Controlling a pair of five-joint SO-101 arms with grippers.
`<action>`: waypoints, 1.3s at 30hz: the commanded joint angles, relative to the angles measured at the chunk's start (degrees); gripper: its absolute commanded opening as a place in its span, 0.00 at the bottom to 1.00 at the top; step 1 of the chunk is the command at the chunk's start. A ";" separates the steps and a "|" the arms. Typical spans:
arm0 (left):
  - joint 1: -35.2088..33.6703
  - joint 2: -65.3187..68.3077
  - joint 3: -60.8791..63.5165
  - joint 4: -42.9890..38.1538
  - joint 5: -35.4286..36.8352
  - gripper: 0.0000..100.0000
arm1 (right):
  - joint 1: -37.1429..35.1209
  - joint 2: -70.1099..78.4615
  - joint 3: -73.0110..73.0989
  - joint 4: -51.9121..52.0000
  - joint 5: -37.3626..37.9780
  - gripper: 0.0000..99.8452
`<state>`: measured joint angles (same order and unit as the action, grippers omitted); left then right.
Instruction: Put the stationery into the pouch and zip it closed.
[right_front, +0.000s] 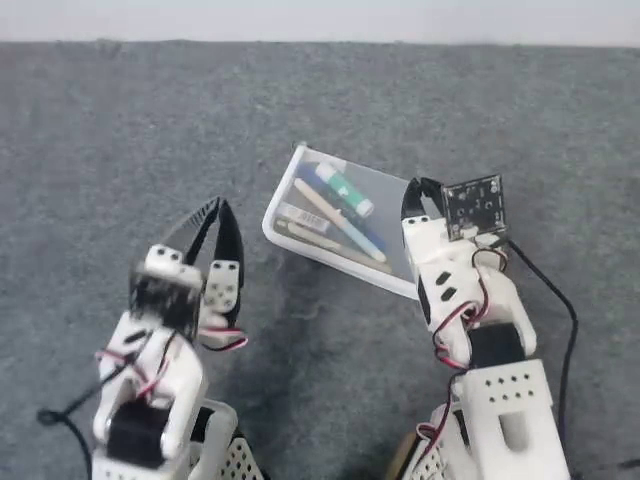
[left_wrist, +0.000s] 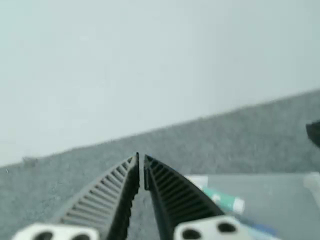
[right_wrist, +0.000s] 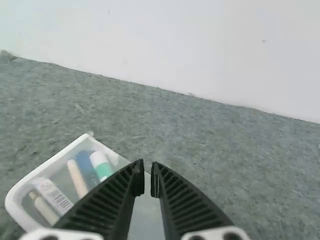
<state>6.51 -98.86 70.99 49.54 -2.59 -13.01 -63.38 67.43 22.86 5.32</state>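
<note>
pouch (right_front: 392, 205), clear rectangular plastic, holds slim pens (right_front: 352, 232) on fuzzy carpet (right_front: 150, 120).

Right end of the pouch (right_front: 392, 220) behind the right gripper (right_front: 418, 195), zip indistinct.

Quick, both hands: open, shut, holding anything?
Left hand: shut, empty.
Right hand: shut at the pouch end, empty.
</note>
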 joint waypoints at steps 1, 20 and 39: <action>-0.35 -6.07 0.92 -0.18 0.79 0.01 | -1.80 -4.88 0.70 -0.13 0.79 0.01; -0.18 -5.63 1.10 -1.14 0.88 0.01 | -1.71 -39.43 19.78 0.48 0.70 0.01; -0.53 -5.63 10.07 0.44 0.79 0.01 | 3.30 -40.75 29.01 9.01 -6.68 0.01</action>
<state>6.24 -103.34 78.64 49.54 -2.59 -12.04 -103.03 95.21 26.81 4.53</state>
